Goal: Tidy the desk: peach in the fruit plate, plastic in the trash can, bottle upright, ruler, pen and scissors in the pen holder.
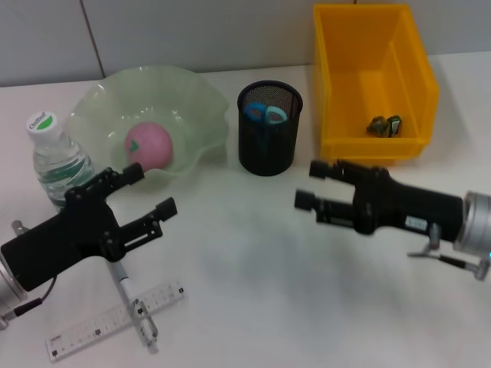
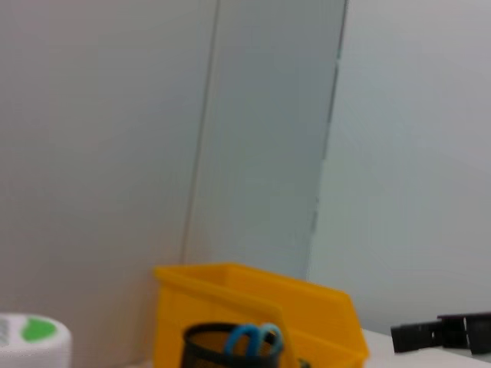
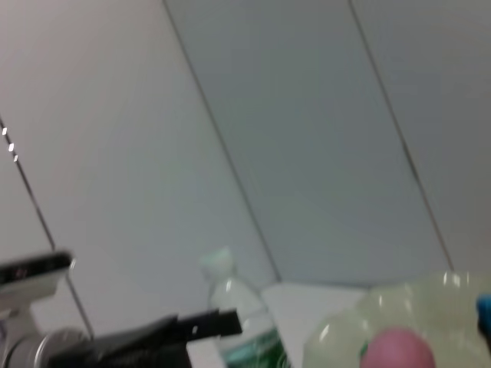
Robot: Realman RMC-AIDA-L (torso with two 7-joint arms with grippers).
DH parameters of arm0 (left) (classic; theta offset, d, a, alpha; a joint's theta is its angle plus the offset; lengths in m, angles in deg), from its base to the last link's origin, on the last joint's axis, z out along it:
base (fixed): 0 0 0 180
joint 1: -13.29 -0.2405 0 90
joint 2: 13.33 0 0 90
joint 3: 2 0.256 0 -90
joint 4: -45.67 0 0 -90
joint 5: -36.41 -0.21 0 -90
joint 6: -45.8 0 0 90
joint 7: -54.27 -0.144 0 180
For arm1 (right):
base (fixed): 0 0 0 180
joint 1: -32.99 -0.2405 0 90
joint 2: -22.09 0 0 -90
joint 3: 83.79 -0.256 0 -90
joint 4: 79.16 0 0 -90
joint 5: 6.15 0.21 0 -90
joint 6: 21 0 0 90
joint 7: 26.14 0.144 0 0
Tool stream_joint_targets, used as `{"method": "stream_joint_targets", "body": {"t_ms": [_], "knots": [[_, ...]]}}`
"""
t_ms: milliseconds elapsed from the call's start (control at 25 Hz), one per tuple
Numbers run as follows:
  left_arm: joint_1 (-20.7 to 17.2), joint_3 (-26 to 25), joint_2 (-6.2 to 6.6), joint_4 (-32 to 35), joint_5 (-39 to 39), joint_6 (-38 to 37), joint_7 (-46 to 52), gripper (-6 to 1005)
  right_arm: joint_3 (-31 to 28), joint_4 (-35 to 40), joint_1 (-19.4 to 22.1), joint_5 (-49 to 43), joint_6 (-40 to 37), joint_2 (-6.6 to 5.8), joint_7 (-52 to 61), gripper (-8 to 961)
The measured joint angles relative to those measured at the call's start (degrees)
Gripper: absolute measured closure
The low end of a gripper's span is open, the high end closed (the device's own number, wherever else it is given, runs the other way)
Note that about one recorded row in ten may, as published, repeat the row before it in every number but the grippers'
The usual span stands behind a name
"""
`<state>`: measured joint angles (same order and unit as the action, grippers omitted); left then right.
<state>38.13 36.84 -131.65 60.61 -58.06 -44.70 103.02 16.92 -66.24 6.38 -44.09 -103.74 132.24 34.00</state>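
A pink peach (image 1: 148, 146) lies in the green fruit plate (image 1: 196, 96). The water bottle (image 1: 57, 157) stands upright at the left. Blue scissors (image 1: 265, 113) stand in the black mesh pen holder (image 1: 268, 142). A crumpled piece of plastic (image 1: 385, 125) lies in the yellow bin (image 1: 337, 84). A pen (image 1: 130, 295) and a white ruler (image 1: 115, 320) lie crossed on the table at the front left. My left gripper (image 1: 147, 194) is open and empty, hovering well above and behind the pen. My right gripper (image 1: 313, 185) is open and empty, in front of the pen holder and bin.
The left wrist view shows the yellow bin (image 2: 253, 307), the pen holder (image 2: 230, 349), the bottle cap (image 2: 31, 337) and the right gripper (image 2: 445, 333) far off. The right wrist view shows the bottle (image 3: 238, 314), the plate (image 3: 399, 318) and the peach (image 3: 399, 349). A wall stands behind the table.
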Motion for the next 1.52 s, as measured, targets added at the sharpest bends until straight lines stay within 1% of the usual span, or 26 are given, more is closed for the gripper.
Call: {"method": "stream_joint_targets", "body": {"t_ms": [120, 240, 320, 600, 640, 760, 800, 840, 880, 1000, 1040, 1120, 1160, 1200, 1240, 1280, 1360, 1400, 1440, 1520], "knots": [[0.02, 2.75, 0.00, 1.56, -0.06, -0.04, 3.00, 186, -0.01, -1.32, 0.38, -3.20, -0.83, -0.32, 0.09, 194], [0.04, 6.61, 0.03, 5.16, -0.12, 0.24, 5.48, 186, -0.06, -1.51, 0.32, -5.96, -0.55, -0.24, -0.10, 194], [0.02, 7.84, 0.06, 6.40, -0.36, 0.39, 6.39, 186, -0.08, -1.26, 0.31, -6.00, -0.45, -0.17, -0.14, 194], [-0.42, 8.87, 0.25, 10.75, -3.57, 0.35, 10.40, 186, 0.30, 0.13, -1.63, -8.03, 2.94, -0.11, -0.99, 195], [-0.52, 8.91, 0.28, 12.43, -5.00, 0.04, 12.22, 186, 0.18, 0.18, -1.88, -8.41, 3.73, -0.14, -1.02, 195], [-0.60, 8.97, 0.27, 14.27, -6.00, -0.31, 13.71, 186, -0.28, 0.20, -2.32, -8.77, 6.43, -0.41, -1.05, 195], [-0.62, 9.03, 0.24, 15.78, -6.62, -0.44, 15.12, 186, -0.28, 0.20, -2.32, -8.77, 6.43, -0.41, -1.05, 195], [-0.65, 9.79, 0.18, 19.73, -8.34, -0.61, 18.78, 186, -0.68, 0.18, -2.36, -9.36, 6.74, -0.82, -1.02, 195], [-0.65, 9.79, 0.18, 19.73, -8.34, -0.61, 18.78, 186, -0.68, 0.18, -2.36, -9.36, 6.74, -0.82, -1.02, 195], [-0.55, 11.71, 0.20, 27.36, -11.32, -1.19, 25.41, 186, -1.10, -0.38, -3.05, -11.45, 6.77, -1.72, 0.36, 195], [-0.50, 12.17, 0.23, 29.94, -12.33, -1.71, 27.52, 186, -1.03, -0.86, -3.68, -11.90, 6.70, -2.24, 1.49, 195], [-0.45, 12.70, 0.22, 35.03, -14.55, -3.54, 30.73, 186, -0.95, -1.01, -3.94, -12.29, 6.59, -2.47, 2.30, 195], [-0.30, 13.02, 0.17, 37.83, -15.84, -4.73, 32.52, 186, -0.92, -0.90, -4.54, -14.44, 6.36, -2.89, 4.53, 195], [-0.17, 13.60, 0.14, 40.05, -16.85, -5.56, 34.05, 186, -0.92, -0.90, -4.54, -14.44, 6.36, -2.89, 4.53, 195], [0.18, 15.39, 0.10, 44.47, -18.66, -6.70, 37.37, 186, -0.99, -0.69, -5.38, -18.06, 6.23, -3.26, 7.13, 195], [0.18, 15.39, 0.10, 44.47, -18.66, -6.70, 37.37, 186, -0.99, -0.69, -5.38, -18.06, 6.23, -3.26, 7.13, 195], [0.79, 18.34, 0.14, 49.59, -21.12, -7.46, 41.60, 186, -0.99, -0.60, -6.49, -21.78, 6.16, -3.61, 9.38, 196], [1.23, 19.34, 0.15, 51.03, -22.37, -7.82, 43.50, 186, -0.99, -0.58, -7.06, -23.56, 6.13, -3.77, 10.22, 196], [1.76, 20.26, 0.15, 52.30, -23.60, -8.23, 45.14, 186, -1.00, -0.58, -7.83, -25.23, 6.11, -3.98, 10.78, 196], [3.49, 22.15, 0.01, 54.28, -26.46, -9.72, 49.29, 187, -0.97, -0.58, -8.24, -25.71, 6.11, -4.17, 10.88, 196]]}}
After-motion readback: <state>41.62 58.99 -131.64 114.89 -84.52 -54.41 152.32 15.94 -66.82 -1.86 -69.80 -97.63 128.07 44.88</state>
